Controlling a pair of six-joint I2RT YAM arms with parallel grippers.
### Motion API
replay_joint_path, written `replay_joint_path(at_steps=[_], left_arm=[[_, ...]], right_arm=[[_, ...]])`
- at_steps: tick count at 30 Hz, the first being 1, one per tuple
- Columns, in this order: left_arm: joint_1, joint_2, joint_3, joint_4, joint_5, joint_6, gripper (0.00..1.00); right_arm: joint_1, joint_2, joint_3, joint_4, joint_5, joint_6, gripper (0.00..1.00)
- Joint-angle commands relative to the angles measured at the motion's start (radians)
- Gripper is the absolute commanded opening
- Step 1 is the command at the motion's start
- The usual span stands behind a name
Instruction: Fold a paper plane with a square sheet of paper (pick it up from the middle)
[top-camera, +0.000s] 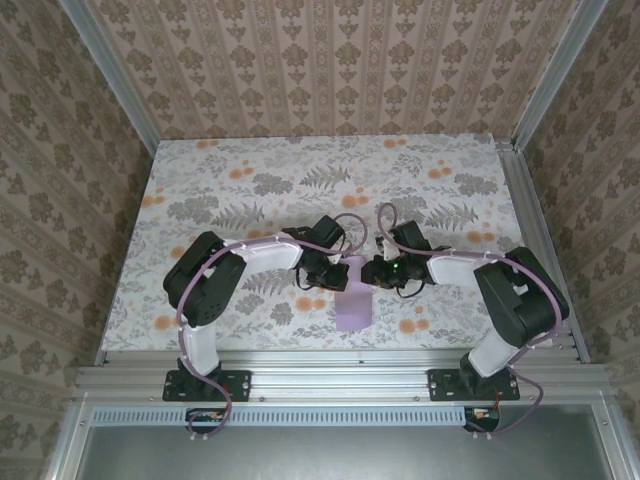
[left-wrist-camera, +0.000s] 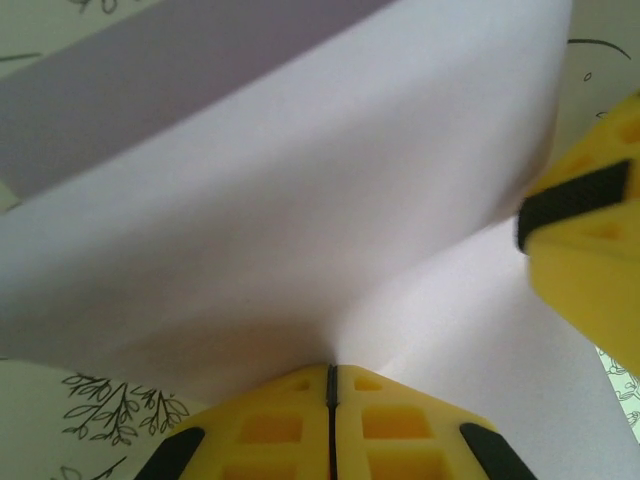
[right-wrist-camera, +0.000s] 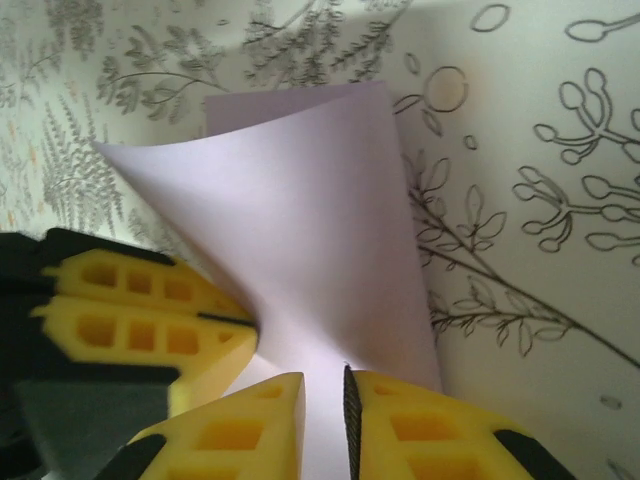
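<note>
The pale lilac square sheet of paper (top-camera: 352, 308) lies near the table's front middle, its far part lifted between both grippers. My left gripper (top-camera: 340, 272) is shut on the sheet (left-wrist-camera: 300, 200); its yellow jaws (left-wrist-camera: 331, 370) meet on a raised crease that fans upward. My right gripper (top-camera: 370, 272) faces it from the right. Its jaws (right-wrist-camera: 325, 385) stand a narrow gap apart with the curled sheet (right-wrist-camera: 310, 230) running between them. Each wrist view catches the other gripper's yellow fingers (right-wrist-camera: 150, 320), (left-wrist-camera: 590, 260) close beside. A paper plane is out of view.
The floral tabletop (top-camera: 250, 180) stretches free behind and to both sides of the grippers. Patterned walls with aluminium posts (top-camera: 110, 75) enclose the table. A metal rail (top-camera: 330, 375) runs along the near edge at the arm bases.
</note>
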Motion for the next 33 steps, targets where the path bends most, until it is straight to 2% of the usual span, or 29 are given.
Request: replay_joint_path(at_steps=[1, 11, 20, 27, 33], left_arm=[[-0.008, 0.042, -0.053, -0.059, -0.104, 0.048, 0.08], [-0.006, 0.044, -0.073, -0.081, -0.149, 0.089, 0.08], [-0.006, 0.051, -0.082, -0.064, -0.146, 0.109, 0.07], [-0.005, 0.054, -0.083, -0.057, -0.141, 0.119, 0.07], [-0.005, 0.045, -0.094, -0.064, -0.143, 0.128, 0.07]], right_arm=[[-0.007, 0.036, 0.011, 0.017, 0.040, 0.014, 0.19], [-0.034, 0.073, 0.043, -0.033, 0.123, -0.023, 0.13], [-0.033, 0.032, 0.055, 0.049, 0.004, 0.029, 0.09], [-0.033, 0.096, 0.085, 0.055, 0.002, 0.021, 0.06], [-0.034, 0.151, 0.120, 0.018, 0.070, -0.018, 0.04]])
